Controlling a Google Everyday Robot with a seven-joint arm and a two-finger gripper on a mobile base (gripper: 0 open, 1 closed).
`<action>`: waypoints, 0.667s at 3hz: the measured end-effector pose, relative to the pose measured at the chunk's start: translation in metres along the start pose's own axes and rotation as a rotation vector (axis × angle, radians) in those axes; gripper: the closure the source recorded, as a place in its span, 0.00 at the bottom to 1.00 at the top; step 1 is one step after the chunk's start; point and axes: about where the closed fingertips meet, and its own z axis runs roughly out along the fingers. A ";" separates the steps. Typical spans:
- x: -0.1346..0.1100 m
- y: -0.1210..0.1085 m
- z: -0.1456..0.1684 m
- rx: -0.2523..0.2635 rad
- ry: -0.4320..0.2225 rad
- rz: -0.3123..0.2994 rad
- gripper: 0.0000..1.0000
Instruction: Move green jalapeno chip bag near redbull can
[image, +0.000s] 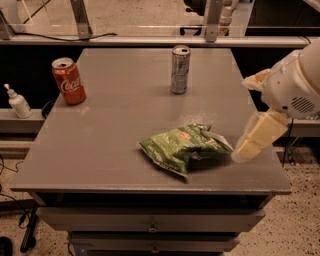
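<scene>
The green jalapeno chip bag (182, 147) lies crumpled on the grey table (115, 125), near its front right part, with a small red-orange logo facing up. The redbull can (180, 69) stands upright at the back middle of the table, well behind the bag. My gripper (245, 149) comes in from the right on a white arm (295, 85). It hangs low over the table's right side, just right of the bag's whitish crimped end and close to it. Nothing shows in it.
A red Coca-Cola can (68, 81) stands at the table's back left. A small white pump bottle (19, 102) sits on a ledge left of the table. Metal posts and a rail run behind the table; drawers are below its front edge.
</scene>
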 end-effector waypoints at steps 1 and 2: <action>-0.029 0.012 0.035 -0.052 -0.114 -0.001 0.00; -0.043 0.027 0.064 -0.101 -0.181 0.006 0.00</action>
